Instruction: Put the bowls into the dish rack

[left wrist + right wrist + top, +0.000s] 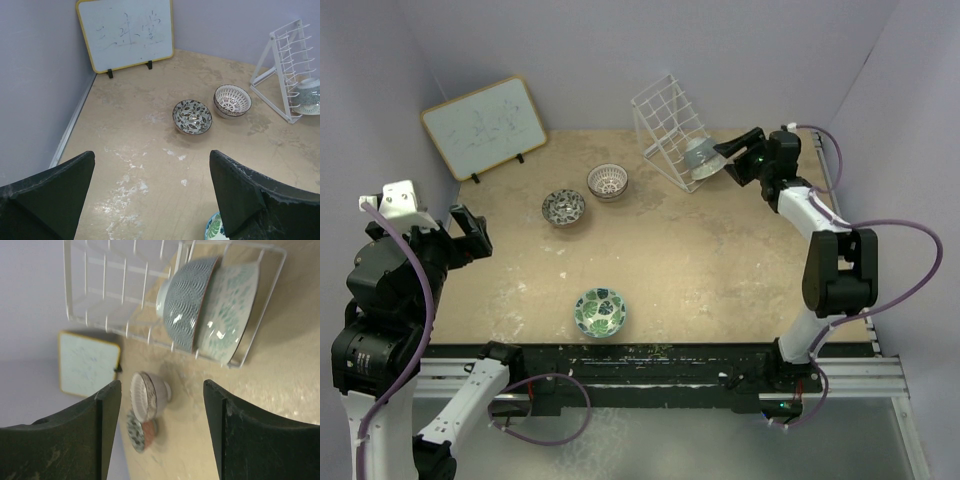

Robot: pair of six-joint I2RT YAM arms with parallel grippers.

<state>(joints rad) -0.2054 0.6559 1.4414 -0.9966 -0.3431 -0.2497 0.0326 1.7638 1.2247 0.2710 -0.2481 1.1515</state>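
Note:
The white wire dish rack (663, 122) stands at the back of the table, tipped on its side in the right wrist view (115, 295). Two bowls stand on edge in it: a pale grey-patterned one (187, 302) and a green-white one (231, 310). My right gripper (724, 162) is open just right of the rack, holding nothing. On the table lie a brown-white lattice bowl (607, 181), a dark speckled bowl (563, 207) and a green leafy bowl (600, 312). My left gripper (475, 238) hangs open and empty at the left, well short of the bowls.
A wood-framed whiteboard (485, 125) leans against the back left wall. Purple walls close in the left, back and right sides. The tabletop (700, 260) has white scuff marks. A black rail (650, 365) runs along the near edge.

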